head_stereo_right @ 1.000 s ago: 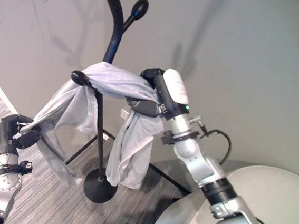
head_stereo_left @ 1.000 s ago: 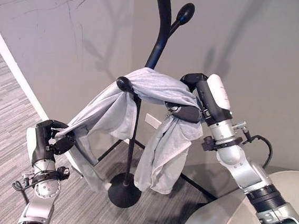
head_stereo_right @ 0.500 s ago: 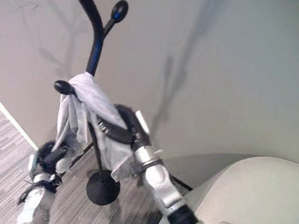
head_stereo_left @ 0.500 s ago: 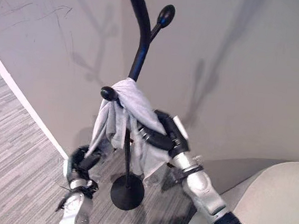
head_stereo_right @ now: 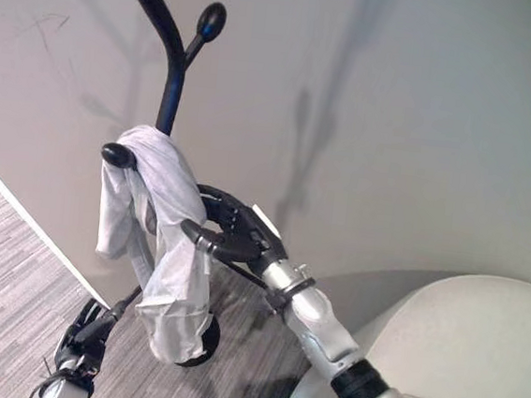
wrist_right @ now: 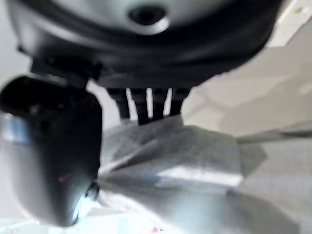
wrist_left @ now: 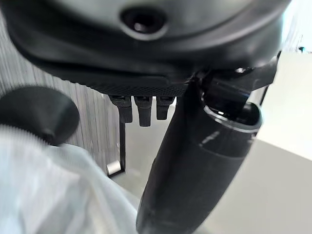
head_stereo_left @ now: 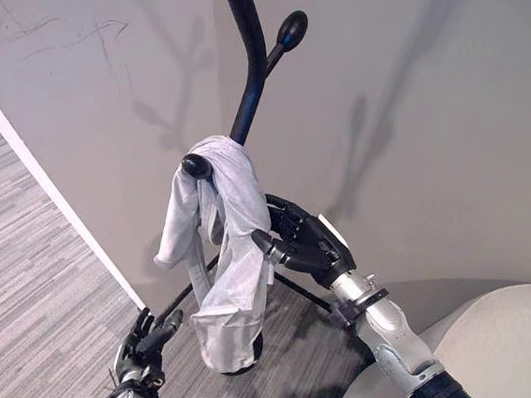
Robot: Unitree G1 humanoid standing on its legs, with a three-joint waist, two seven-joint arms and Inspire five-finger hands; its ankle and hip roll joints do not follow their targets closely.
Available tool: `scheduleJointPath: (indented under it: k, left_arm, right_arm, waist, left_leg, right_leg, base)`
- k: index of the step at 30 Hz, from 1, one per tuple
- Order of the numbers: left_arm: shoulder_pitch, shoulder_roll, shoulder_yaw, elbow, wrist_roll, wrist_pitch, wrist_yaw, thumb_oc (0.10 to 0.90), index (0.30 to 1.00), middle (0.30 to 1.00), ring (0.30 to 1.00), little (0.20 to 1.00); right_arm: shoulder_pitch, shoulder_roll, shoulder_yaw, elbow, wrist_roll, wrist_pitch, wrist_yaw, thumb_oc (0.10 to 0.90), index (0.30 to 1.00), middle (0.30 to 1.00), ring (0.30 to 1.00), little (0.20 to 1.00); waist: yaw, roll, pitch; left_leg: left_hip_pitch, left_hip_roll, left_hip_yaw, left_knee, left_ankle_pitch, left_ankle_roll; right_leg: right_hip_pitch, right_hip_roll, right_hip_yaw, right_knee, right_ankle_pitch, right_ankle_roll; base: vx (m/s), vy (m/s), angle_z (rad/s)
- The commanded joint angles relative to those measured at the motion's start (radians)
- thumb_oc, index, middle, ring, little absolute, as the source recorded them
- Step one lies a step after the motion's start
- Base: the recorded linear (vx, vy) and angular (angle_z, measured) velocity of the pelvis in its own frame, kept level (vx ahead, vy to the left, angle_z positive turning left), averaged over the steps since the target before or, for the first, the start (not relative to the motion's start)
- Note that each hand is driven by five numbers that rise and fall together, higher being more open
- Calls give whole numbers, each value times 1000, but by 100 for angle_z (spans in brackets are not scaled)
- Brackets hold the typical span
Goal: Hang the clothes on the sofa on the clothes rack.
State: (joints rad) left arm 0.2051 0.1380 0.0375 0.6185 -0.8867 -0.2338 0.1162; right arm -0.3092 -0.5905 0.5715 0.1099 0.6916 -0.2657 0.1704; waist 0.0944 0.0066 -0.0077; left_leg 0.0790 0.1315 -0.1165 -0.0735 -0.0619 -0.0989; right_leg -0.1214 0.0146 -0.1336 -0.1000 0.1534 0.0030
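Now the grey garment [head_stereo_left: 227, 252] hangs over a peg of the clothes rack [head_stereo_left: 249, 94]; the right hand [head_stereo_left: 304, 240] stays beside it with loose fingers, holding nothing, probably to steady it; the left hand [head_stereo_left: 151, 334] is low, open and empty.

Plain grey wall [head_stereo_left: 444, 103] with faint scuffs, white baseboard [head_stereo_left: 50, 192] along grey striped carpet [head_stereo_left: 21, 298], cream sofa [head_stereo_left: 505, 344] at lower right.
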Motion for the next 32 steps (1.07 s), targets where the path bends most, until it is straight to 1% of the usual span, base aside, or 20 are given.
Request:
scheduleJointPath:
  k: [1,2,3,4,5,6,8,9,10,11,14,15,16,17,20,21,22,23,27,32]
  left_arm:
    - [-101,60,17,86,28,-83,-102,800,900,900,900,900]
    - [-102,50,43,116,-11,-80,-115,800,900,900,900,900]
    - [-103,51,43,117,-12,-80,-116,800,900,900,900,900]
    - [-100,37,82,190,-58,-65,-143,800,900,900,900,900]
    - [-90,26,113,240,-88,-53,-156,800,900,900,900,900]
    - [-91,27,113,242,-89,-53,-158,800,900,900,900,900]
    - [-94,15,166,347,-117,-43,-165,800,900,900,900,900]
    - [-80,7,210,428,-129,-29,-173,800,900,900,900,900]
    - [-81,9,211,431,-130,-29,-175,800,900,900,900,900]
    - [-76,10,253,518,-141,-22,-175,800,900,900,900,900]
    - [-69,18,268,573,-121,-12,-176,800,900,900,900,900]
    - [-68,21,262,603,-89,-7,-176,800,900,900,900,900]
    - [-69,24,247,666,-54,10,-188,800,900,900,900,900]
    - [-68,26,234,691,-26,27,-194,800,900,900,900,900]
    - [-78,38,225,760,26,58,-227,800,900,900,900,900]
    - [-81,44,224,774,31,55,-224,800,900,900,900,900]
    - [-82,44,224,775,31,55,-224,800,900,900,900,900]
    - [-90,48,206,794,73,61,-210,800,900,900,900,900]
    - [-105,44,159,780,121,59,-195,800,900,900,900,900]
    - [-113,30,104,778,159,62,-187,800,900,900,900,900]
  right_arm:
    - [46,49,-128,36,186,-46,85,800,900,900,900,900]
    - [76,79,-157,51,257,-33,114,800,900,900,900,900]
    - [76,79,-158,51,258,-33,115,800,900,900,900,900]
    - [143,145,-217,94,377,-12,161,800,900,900,900,900]
    - [177,184,-254,109,449,10,192,800,900,900,900,900]
    - [177,185,-255,110,451,10,193,800,900,900,900,900]
    - [235,255,-292,117,548,26,225,800,900,900,900,900]
    - [264,301,-326,116,631,43,251,800,900,900,900,900]
    - [264,302,-326,116,632,43,253,800,900,900,900,900]
    - [277,346,-356,114,698,53,268,800,900,900,900,900]
    - [276,391,-386,141,763,55,273,800,900,900,900,900]
    - [275,410,-399,196,791,53,269,800,900,900,900,900]
    - [267,434,-409,374,793,49,231,800,900,900,900,900]
    - [260,438,-405,477,765,60,199,800,900,900,900,900]
    - [228,459,-424,913,567,159,96,800,900,900,900,900]
    - [219,475,-440,991,541,195,89,800,900,900,900,900]
    - [219,475,-440,992,541,195,90,800,900,900,900,900]
    - [192,485,-531,1220,508,216,30,800,900,900,900,900]
    - [179,470,-590,1334,449,215,-15,800,900,900,900,900]
    - [185,456,-622,1376,419,210,-46,800,900,900,900,900]
  waist:
    - [21,-68,-44]
    - [23,-69,-45]
    - [23,-69,-45]
    - [26,-70,-46]
    - [28,-70,-48]
    - [28,-71,-48]
    - [26,-70,-51]
    - [25,-70,-56]
    - [24,-70,-55]
    - [22,-69,-60]
    - [20,-68,-62]
    - [18,-68,-63]
    - [15,-68,-65]
    - [15,-67,-65]
    - [36,-66,-63]
    - [41,-70,-65]
    - [41,-71,-65]
    - [57,-64,-73]
    - [71,-55,-76]
    - [68,-47,-81]
  left_leg:
    - [4,-21,-22,20,-37,17]
    - [3,-23,-24,19,-37,17]
    - [3,-23,-24,19,-37,17]
    - [0,-24,-27,18,-35,17]
    - [-1,-26,-31,18,-35,18]
    - [-1,-26,-32,18,-35,18]
    - [3,-27,-34,18,-38,17]
    - [7,-27,-35,18,-42,18]
    - [7,-27,-35,18,-42,18]
    - [10,-30,-38,20,-47,19]
    - [12,-32,-36,22,-50,20]
    - [14,-34,-35,22,-50,20]
    - [17,-35,-33,21,-50,20]
    - [17,-37,-31,22,-49,19]
    - [20,-38,-29,24,-50,19]
    - [14,-45,-35,24,-45,21]
    - [14,-45,-36,25,-45,21]
    - [8,-51,-53,27,-41,24]
    - [-8,-59,-79,32,-34,24]
    - [-22,-67,-102,32,-27,22]
  right_leg:
    - [16,-83,-46,20,-99,84]
    - [15,-85,-49,20,-98,85]
    - [16,-85,-49,20,-98,85]
    - [15,-87,-57,22,-97,85]
    - [16,-89,-61,23,-97,85]
    - [16,-89,-61,23,-98,85]
    - [20,-91,-65,24,-99,84]
    - [24,-93,-68,26,-99,85]
    - [25,-93,-69,26,-99,85]
    - [27,-94,-66,28,-100,86]
    - [29,-97,-68,31,-100,85]
    - [28,-98,-69,33,-99,86]
    - [29,-99,-72,34,-97,86]
    - [29,-101,-72,35,-95,86]
    - [35,-99,-77,37,-98,83]
    - [34,-104,-80,36,-97,83]
    - [34,-104,-81,36,-97,84]
    - [42,-108,-93,36,-103,83]
    - [49,-118,-117,39,-107,83]
    - [57,-131,-148,41,-110,85]
  base:
    - [-61,4,2]
    - [-39,6,5]
    - [-34,15,8]
    - [-35,18,9]
    - [-34,18,9]
    - [-10,16,13]
    - [14,13,18]
    - [17,10,13]
    - [9,20,14]
    - [4,10,13]
    - [-1,5,2]
    - [-28,13,6]
    - [-37,9,7]
    - [-28,-3,6]
    - [-22,-7,0]
    - [0,0,0]
    - [6,5,5]
    - [27,10,7]
    - [19,20,15]
    - [6,16,34]
